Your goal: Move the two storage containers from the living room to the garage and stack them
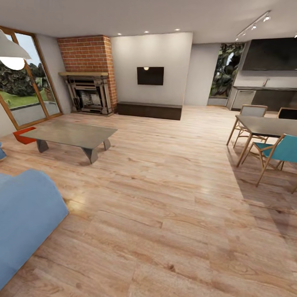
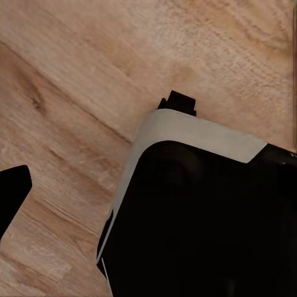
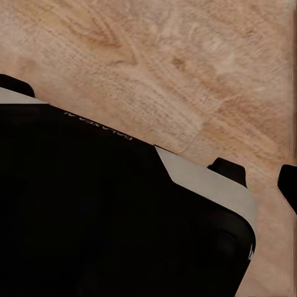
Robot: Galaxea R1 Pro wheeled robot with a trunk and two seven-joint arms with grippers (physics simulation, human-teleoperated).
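I am in the living room, on its light wood-plank floor (image 1: 165, 198). An orange-red storage container (image 1: 24, 136) lies on the floor at the far left, beyond the low grey coffee table (image 1: 70, 134), which hides part of it. The garage is out of view. The left wrist view looks down on planks and the robot's black and white base (image 2: 198, 210), with one dark fingertip (image 2: 12, 195) at the picture's edge. In the right wrist view a dark fingertip (image 3: 288, 184) shows beside the base (image 3: 111, 210). Neither view shows how the jaws stand.
A blue sofa (image 1: 24, 218) sits close at the left. A dining table (image 1: 268, 126) with chairs, one teal (image 1: 280, 150), stands at the right. A brick fireplace (image 1: 88, 88), a TV wall (image 1: 150, 76) and wood-framed glass doors (image 1: 29, 82) line the far side. Open floor runs through the middle.
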